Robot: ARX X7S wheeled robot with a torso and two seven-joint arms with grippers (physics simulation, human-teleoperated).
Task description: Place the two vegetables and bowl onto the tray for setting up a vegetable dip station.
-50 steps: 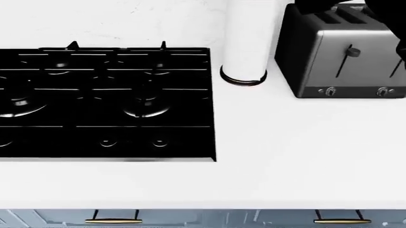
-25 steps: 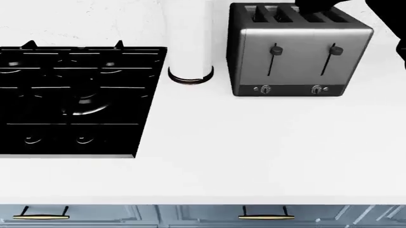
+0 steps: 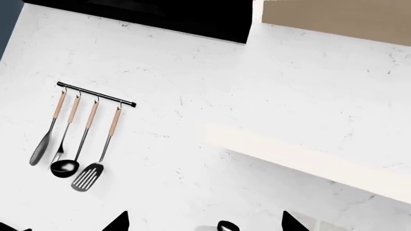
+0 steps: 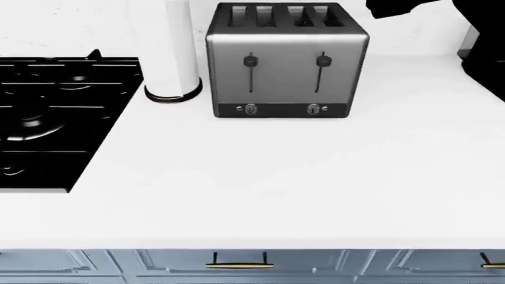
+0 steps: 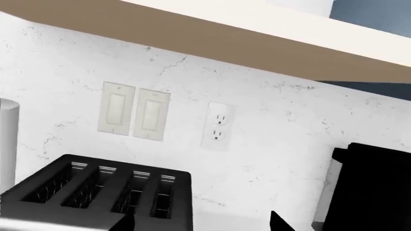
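The cucumber, the carrot, the red bowl and the tray are out of view in every frame. My left gripper (image 3: 205, 226) shows only as two black fingertips (image 3: 119, 222) set wide apart, open and empty, facing the white wall. My right gripper (image 5: 202, 225) also shows only two black fingertips (image 5: 280, 222) set wide apart, open and empty, held above the toaster (image 5: 96, 192) and facing the wall. In the head view a dark part of my right arm (image 4: 391, 7) shows at the top right.
A steel four-slot toaster (image 4: 288, 59) stands at the back of the white counter (image 4: 300, 177), with a white cylinder (image 4: 177, 53) beside it and a black cooktop (image 4: 47, 112) at the left. A black appliance (image 4: 485, 59) is at the right edge. Utensils hang on a wall rail (image 3: 83, 134).
The head view has swung to the right: the cooktop, the white cylinder and the toaster have slid leftward in the picture. The black appliance has come into view at the right edge.
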